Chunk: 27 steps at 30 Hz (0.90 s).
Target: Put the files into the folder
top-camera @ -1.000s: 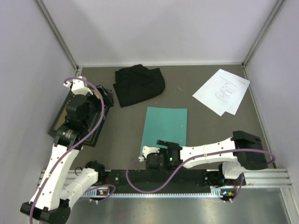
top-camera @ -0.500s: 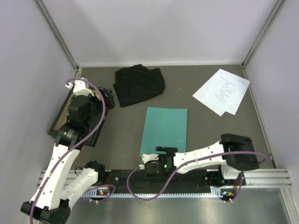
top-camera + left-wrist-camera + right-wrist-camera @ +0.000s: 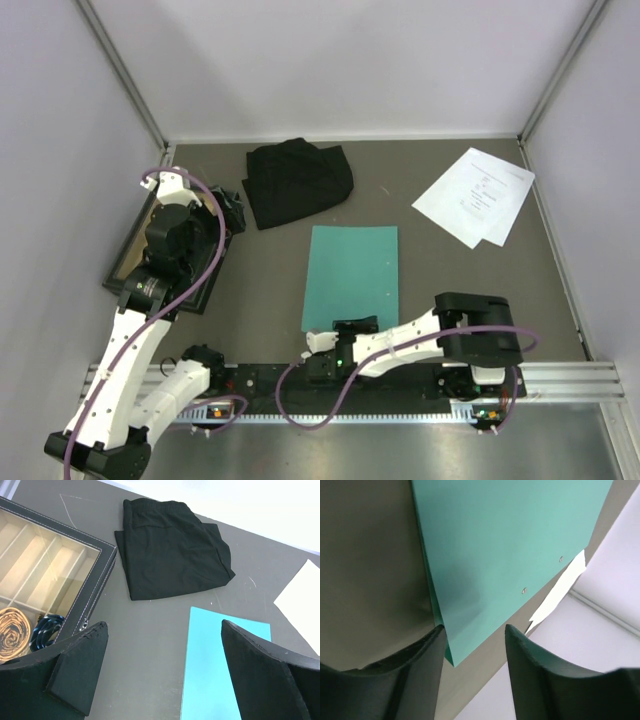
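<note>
Drawing back toward the near edge of the desk (image 3: 270, 280), the right arm had folded at the elbow and brought the right gripper (image 3: 472, 655) to the near-right corner of the folder (image 3: 352, 275), with the jaws narrower than before. They stood part-open, the corner lying between them with a gap on one side, so nothing was held yet. The left gripper (image 3: 164, 630) hung wide and empty over the left side of the desk, just beside the tray (image 3: 125, 265). The folder lay flat in the middle of the desk, closed, with its short edge close to the near edge. The files (image 3: 475, 195) lay overlapped at the far right corner, well apart from it. The folder looked like thin card: light, likely to bow, and hard to get under because it lay flush with the desk. Two small fasteners along its right long edge suggested it opened there, so the right corner seemed the place to take the cover. Bare desk on both sides of the folder left room to swing it open. The black cloth (image 3: 298, 183) lay beyond its far edge, and the files' outer corner sat near the right wall.
</note>
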Each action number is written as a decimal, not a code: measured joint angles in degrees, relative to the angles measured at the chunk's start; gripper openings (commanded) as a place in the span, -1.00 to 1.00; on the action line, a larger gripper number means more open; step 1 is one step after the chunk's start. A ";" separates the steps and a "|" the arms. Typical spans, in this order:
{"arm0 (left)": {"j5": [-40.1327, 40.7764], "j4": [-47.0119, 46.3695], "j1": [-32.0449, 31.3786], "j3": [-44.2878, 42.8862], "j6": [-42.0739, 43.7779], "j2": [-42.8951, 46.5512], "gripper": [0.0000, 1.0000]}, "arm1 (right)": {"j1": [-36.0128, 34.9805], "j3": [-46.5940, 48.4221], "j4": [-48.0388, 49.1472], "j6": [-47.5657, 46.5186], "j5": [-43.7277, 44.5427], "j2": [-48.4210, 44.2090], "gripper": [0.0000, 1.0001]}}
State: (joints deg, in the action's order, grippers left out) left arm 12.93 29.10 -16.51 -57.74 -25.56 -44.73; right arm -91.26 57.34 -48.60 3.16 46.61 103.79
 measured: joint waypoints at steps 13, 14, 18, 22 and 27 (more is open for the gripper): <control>0.42 4.00 0.42 -2.38 -2.99 -7.04 0.97 | 1.77 0.04 4.35 3.91 11.17 1.66 -1.00; 0.13 4.39 0.79 -2.56 -3.54 -8.41 0.97 | 2.21 0.04 4.59 4.39 11.67 1.20 -1.00; -5.86 4.37 4.15 0.28 -6.80 -13.46 0.96 | 4.50 -0.57 6.69 5.03 11.76 -3.76 -1.00; -14.34 3.04 6.10 6.23 -9.99 -13.92 0.85 | 7.41 -0.68 7.30 7.80 9.38 -10.08 -0.90; -26.84 -5.62 6.10 15.13 -14.73 -16.22 0.64 | 10.10 -0.68 6.56 11.91 3.56 -15.74 -0.30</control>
State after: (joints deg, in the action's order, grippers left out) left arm -13.91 23.49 -10.41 -42.61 -40.29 -60.95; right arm -81.17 56.66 -42.04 15.07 50.17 88.05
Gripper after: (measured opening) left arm 0.864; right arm 0.215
